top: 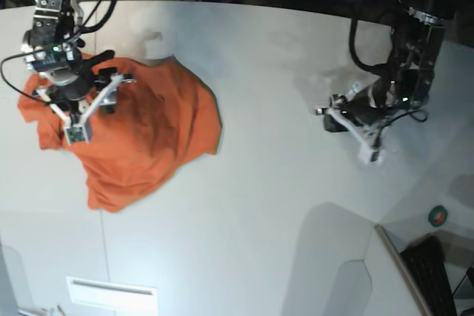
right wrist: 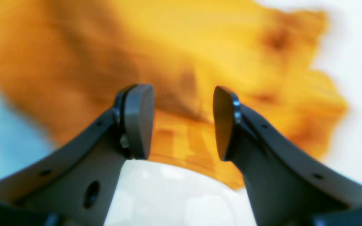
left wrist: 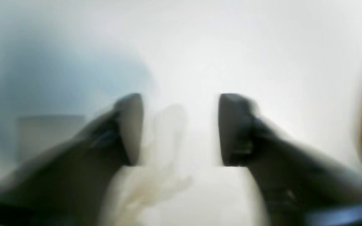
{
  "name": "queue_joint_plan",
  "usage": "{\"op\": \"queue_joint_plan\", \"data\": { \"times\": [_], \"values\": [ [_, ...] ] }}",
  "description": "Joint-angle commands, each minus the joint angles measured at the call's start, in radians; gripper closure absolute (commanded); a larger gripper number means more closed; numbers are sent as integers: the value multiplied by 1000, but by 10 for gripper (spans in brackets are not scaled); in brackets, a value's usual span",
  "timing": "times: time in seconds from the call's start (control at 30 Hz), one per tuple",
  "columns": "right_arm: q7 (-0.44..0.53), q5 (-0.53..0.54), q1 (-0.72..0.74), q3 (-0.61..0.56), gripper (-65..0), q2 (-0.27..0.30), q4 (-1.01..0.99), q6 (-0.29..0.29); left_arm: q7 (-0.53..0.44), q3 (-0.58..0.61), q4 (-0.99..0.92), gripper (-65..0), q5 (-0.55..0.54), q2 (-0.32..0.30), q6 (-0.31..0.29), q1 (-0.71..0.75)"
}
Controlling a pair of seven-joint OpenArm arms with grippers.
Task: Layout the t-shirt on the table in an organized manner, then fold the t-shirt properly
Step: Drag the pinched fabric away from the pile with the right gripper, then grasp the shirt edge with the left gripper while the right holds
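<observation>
The right gripper (right wrist: 182, 122) has its jaws apart, with a clear gap between the two pads and nothing between them. It hangs over the shirt (top: 141, 135); whether a fingertip touches the cloth cannot be told. In the base view this gripper sits over the shirt's upper left part.

The left gripper (left wrist: 181, 128) also has its jaws apart, with only bare white surface in the gap. It holds nothing. It sits well apart from the shirt, low over the bench (top: 281, 205) on the base view's right side. The left wrist view is blurred; a strip of orange shows at its right edge.

The shirt lies crumpled on the left part of the bench, not spread flat. Its bulk runs from upper left to lower right in the base view, with a lobe pointing toward the lower left and a bunched fold at the far left. Which end is the neck cannot be told. The right wrist view shows wrinkled orange cloth with a ragged outline over the white surface.

The bench is a large smooth white top with a thin dark seam and a curved near edge. Cables lie along the dark far edge. A keyboard (top: 437, 275) lies at lower right, with a small round green object (top: 438, 216) just above it.
</observation>
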Motion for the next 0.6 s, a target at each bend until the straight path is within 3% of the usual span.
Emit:
{"op": "queue_joint_plan", "data": {
  "times": [0.0,0.03,0.1,0.2,0.37,0.5,0.57],
  "values": [
    [15,-8,7,2,-251,16,18,-7,-29,46,8,-64,-7,1,-1,-63],
    [15,-8,7,1,-230,16,17,-7,-29,109,-12,0,-7,35,0,-106],
    [15,-10,8,5,-165,21,17,-7,-29,208,-72,0,-7,102,0,-189],
    [15,-10,13,47,0,50,-16,-7,-29,306,-204,0,-7,219,0,-292],
    [17,-10,93,176,0,56,-201,-1,-86,525,-471,0,8,409,-1,-445],
    [20,-10,151,191,0,117,-355,-1,-140,734,-595,0,128,497,2,-476],
    [23,-10,192,191,0,140,-438,-1,-138,749,-612,0,166,508,2,-451]
  ]
}}
